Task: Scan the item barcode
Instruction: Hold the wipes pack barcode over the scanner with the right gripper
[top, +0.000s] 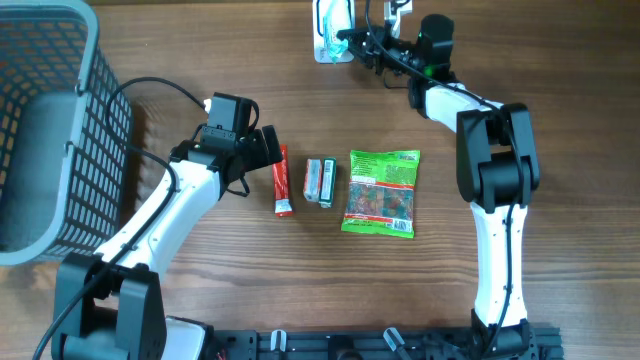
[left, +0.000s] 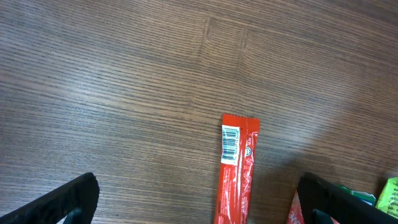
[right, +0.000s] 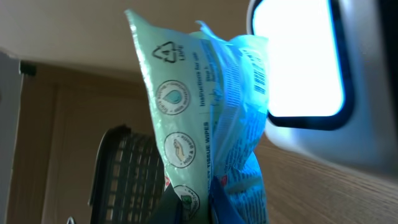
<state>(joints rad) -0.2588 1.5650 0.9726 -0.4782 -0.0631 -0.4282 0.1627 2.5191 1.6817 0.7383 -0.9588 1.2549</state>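
While the wood-grain table (top: 580, 80) lay flat and matte, the wipes pack (right: 205, 124) was soft, crinkled film. It was pale green shading to blue, printed with round icons, a recycling triangle and a small barcode near its upper right edge. It was held upright at the table's far edge, just beside the bright, rounded scanner window (right: 298, 59). The right gripper (right: 198, 208) had its dark fingers pinched on the pack's lower end. The left gripper (top: 264, 150) hung with jaws spread wide above a glossy red sachet (left: 236, 180), touching nothing. Nearby lay a small box (top: 320, 182) and a green printed bag (top: 381, 192); a grey mesh basket (top: 50, 130) stood at the left.
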